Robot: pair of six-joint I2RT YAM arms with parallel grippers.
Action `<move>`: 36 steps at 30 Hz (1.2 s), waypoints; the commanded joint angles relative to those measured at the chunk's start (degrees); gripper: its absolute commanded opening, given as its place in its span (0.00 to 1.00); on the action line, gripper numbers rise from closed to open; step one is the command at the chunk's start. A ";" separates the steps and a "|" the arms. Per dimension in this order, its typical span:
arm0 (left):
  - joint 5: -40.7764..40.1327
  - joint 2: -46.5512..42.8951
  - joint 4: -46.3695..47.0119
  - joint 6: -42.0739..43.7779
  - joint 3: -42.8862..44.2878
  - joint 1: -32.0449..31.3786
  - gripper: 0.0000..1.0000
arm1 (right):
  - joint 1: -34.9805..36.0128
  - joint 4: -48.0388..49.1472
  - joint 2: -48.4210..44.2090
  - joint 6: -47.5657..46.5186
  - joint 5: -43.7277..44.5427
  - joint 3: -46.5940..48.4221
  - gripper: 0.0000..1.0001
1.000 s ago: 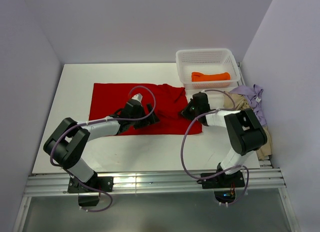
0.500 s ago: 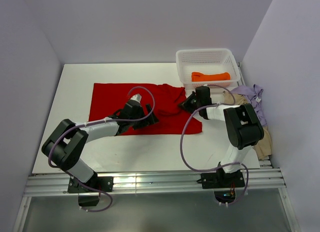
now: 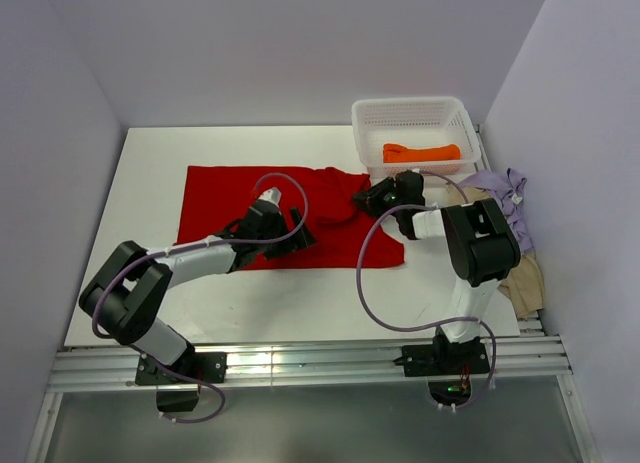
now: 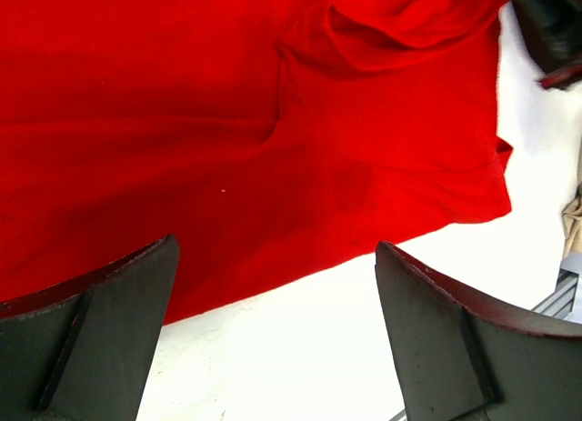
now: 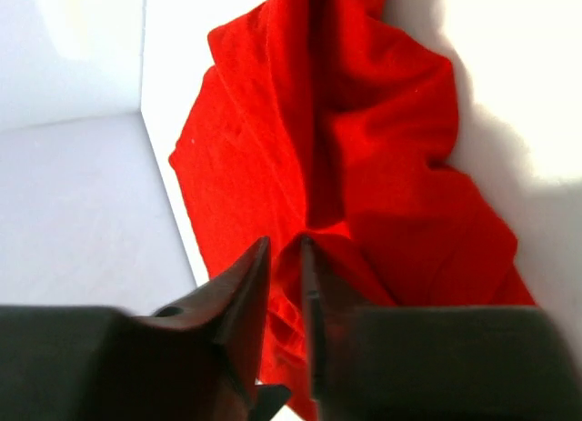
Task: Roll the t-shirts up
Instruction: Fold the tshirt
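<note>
At the right edge of the table, toward its near corner, the beige t-shirt lies crumpled. The lilac t-shirt is bunched just beyond it, and the 2 touch. The red t-shirt is spread across the middle of the table, its long side running left to right. Its left part lies smooth and flat, while its right end is rucked into folds. The near right corner of the cloth reaches toward the near edge.

The left gripper hovers over the shirt's near hem. Its 2 fingers are spread wide, with nothing between them. Farther back, at the shirt's right end, the right gripper has its fingers drawn almost together, opening to let go of the red cloth.

In the far right corner the white mesh basket holds the orange t-shirt, gathered into a compact bundle.
</note>
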 commanded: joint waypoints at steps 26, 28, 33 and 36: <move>0.33 -17.53 -13.43 2.95 -0.44 2.45 0.96 | 0.44 -24.27 -43.44 -15.60 14.98 -21.59 0.62; -2.03 -17.79 -16.59 2.51 -0.18 2.45 0.96 | 0.62 -29.00 -45.83 -15.78 16.47 -23.70 0.62; 1.19 -24.63 -19.25 3.30 -6.22 11.01 0.97 | 0.62 -33.95 -51.36 -15.79 17.89 -27.66 0.61; 8.67 -28.76 -20.30 5.41 -9.31 22.43 0.96 | 0.62 -33.60 -54.80 -13.16 17.88 -31.79 0.60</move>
